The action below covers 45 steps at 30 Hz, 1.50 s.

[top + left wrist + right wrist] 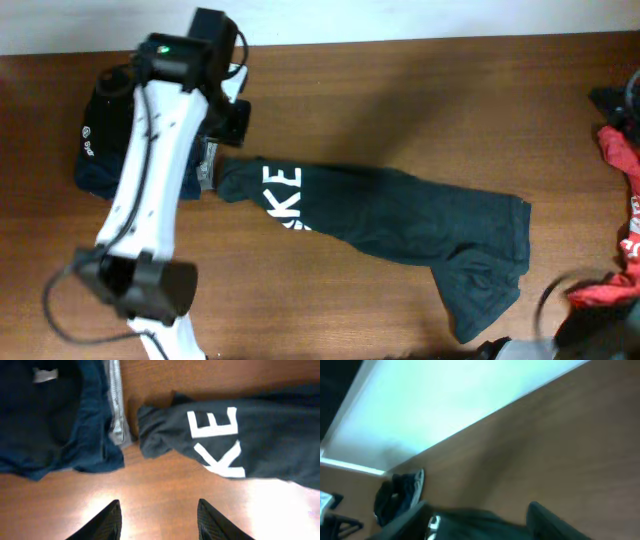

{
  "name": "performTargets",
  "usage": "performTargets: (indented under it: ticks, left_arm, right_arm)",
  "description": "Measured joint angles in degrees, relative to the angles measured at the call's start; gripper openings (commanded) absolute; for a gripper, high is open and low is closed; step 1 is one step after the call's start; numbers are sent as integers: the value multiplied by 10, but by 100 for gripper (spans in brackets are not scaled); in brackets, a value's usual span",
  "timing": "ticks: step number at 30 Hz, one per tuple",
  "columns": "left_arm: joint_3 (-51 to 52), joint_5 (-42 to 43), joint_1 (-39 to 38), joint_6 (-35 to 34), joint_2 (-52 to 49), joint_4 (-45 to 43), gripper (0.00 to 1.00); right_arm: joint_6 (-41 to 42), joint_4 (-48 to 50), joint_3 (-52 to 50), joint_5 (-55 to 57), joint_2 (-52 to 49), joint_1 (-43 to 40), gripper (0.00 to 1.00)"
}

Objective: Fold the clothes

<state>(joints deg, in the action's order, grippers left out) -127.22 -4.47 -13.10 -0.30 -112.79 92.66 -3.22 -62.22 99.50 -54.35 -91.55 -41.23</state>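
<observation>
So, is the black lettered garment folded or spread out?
Mostly spread: the black garment lies stretched long across the table, bunched at one end.

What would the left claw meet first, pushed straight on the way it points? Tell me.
The left claw would probably meet the bare table first, in the gap between the navy garment and the black lettered garment; depth is unclear.

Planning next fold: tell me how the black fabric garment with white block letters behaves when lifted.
Probably floppy: the black fabric garment with white letters lies limp, wrinkled. It stretches long, so one-end lifts likely trail.
</observation>
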Motion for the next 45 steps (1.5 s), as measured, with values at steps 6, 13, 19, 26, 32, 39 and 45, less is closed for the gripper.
performTargets:
  ticks: [6,13,19,26,32,39,45]
  left_arm:
    - [-2,2,0,0,62,38,61]
    - [-2,4,0,0,64,39,66]
    - [-2,5,0,0,64,38,66]
    - [-2,11,0,0,64,37,67]
    - [-2,15,0,0,64,37,69]
    - [-2,16,0,0,64,37,72]
    - [-2,15,0,0,64,35,77]
  right_arm:
    - [62,-128,-8,287,85,179,77]
    - [144,-67,-154,498,-34,238,70]
    - [166,37,-194,539,-136,210,71]
    - [182,84,-194,550,-201,204,59]
    - [195,79,-194,541,-259,204,40]
    - [198,66,-194,527,-258,204,4]
    - [171,-4,-149,472,-229,187,4]
